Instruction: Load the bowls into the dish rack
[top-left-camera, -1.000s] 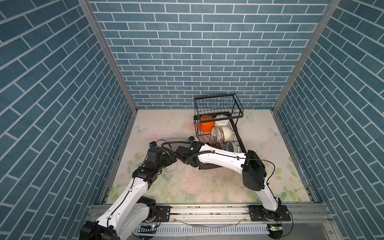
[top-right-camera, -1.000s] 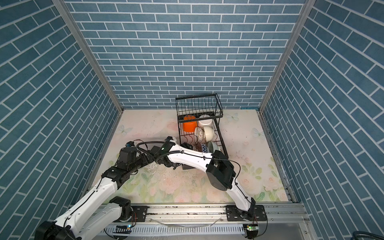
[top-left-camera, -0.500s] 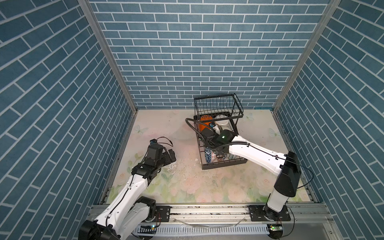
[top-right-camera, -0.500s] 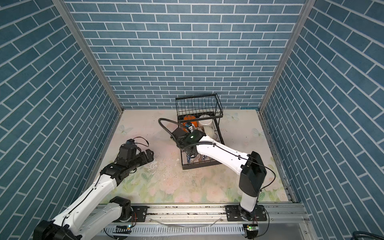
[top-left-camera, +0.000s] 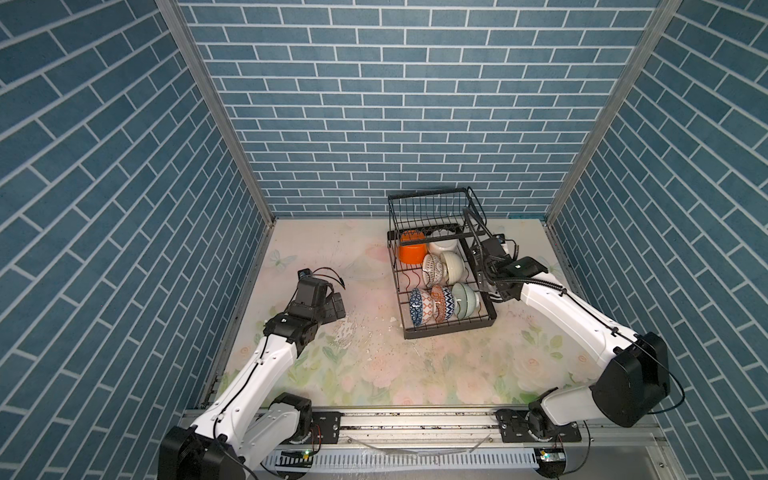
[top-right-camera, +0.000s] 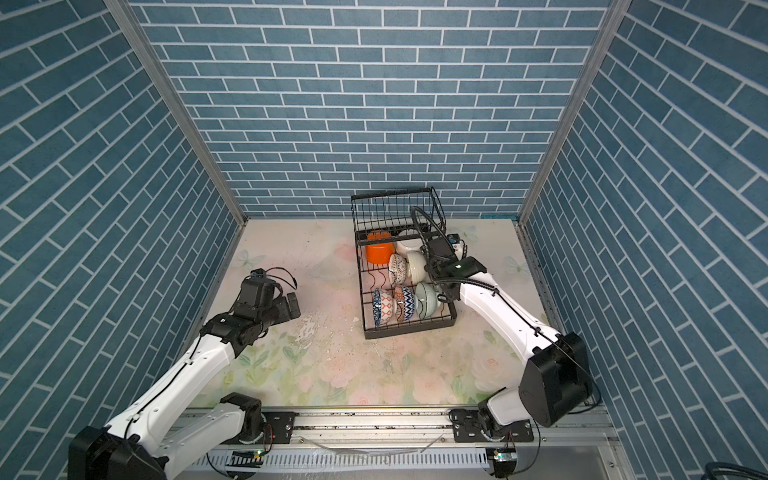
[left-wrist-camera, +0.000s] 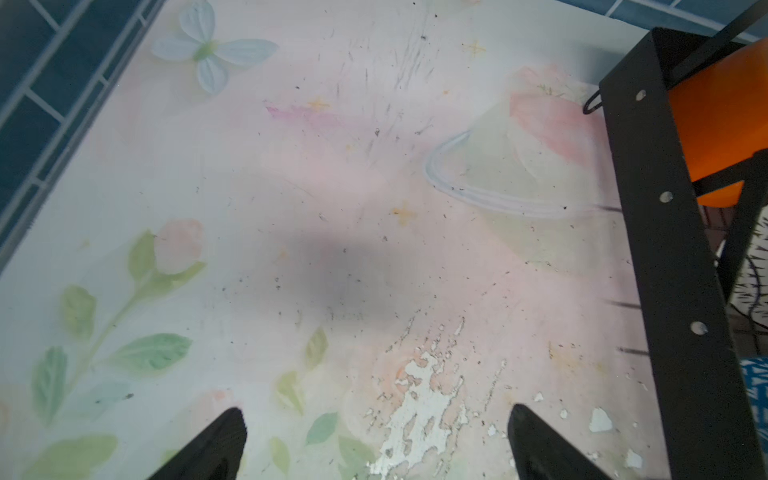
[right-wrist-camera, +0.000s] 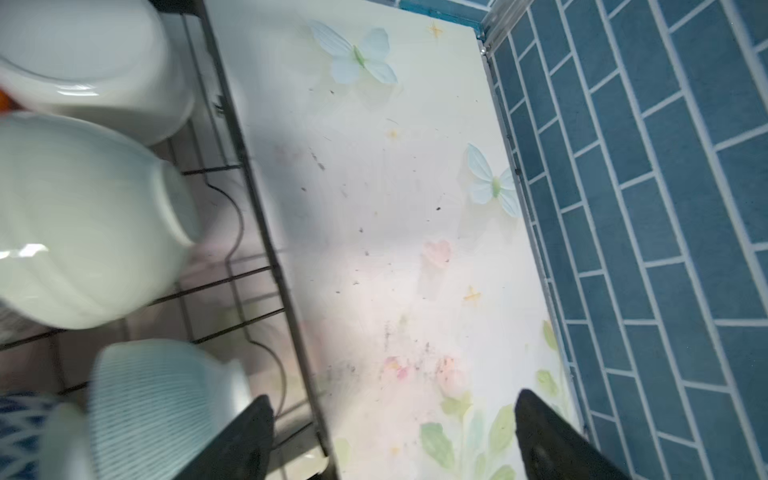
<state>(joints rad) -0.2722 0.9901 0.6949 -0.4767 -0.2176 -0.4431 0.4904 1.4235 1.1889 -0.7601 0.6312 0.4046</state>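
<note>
No writing is legible. The small round ceramic bowls (top-left-camera: 436, 301) stand inside the black wire dish rack (top-left-camera: 449, 326) on the floral surface (top-left-camera: 374, 365). The left gripper (left-wrist-camera: 376, 440) and right gripper (right-wrist-camera: 392, 436) both spread their fingers wide, holding nothing.

Three tall walls of blue brick-pattern tiling with white joints (top-left-camera: 399, 104) enclose the cell, joined by grey metal corner posts (top-left-camera: 216, 108). The pale floral-printed tabletop (top-left-camera: 374, 374) shows butterflies, scuffs and a patch of flaked print (left-wrist-camera: 419, 415). A grey metal rail (top-left-camera: 415, 428) runs along the near edge.
</note>
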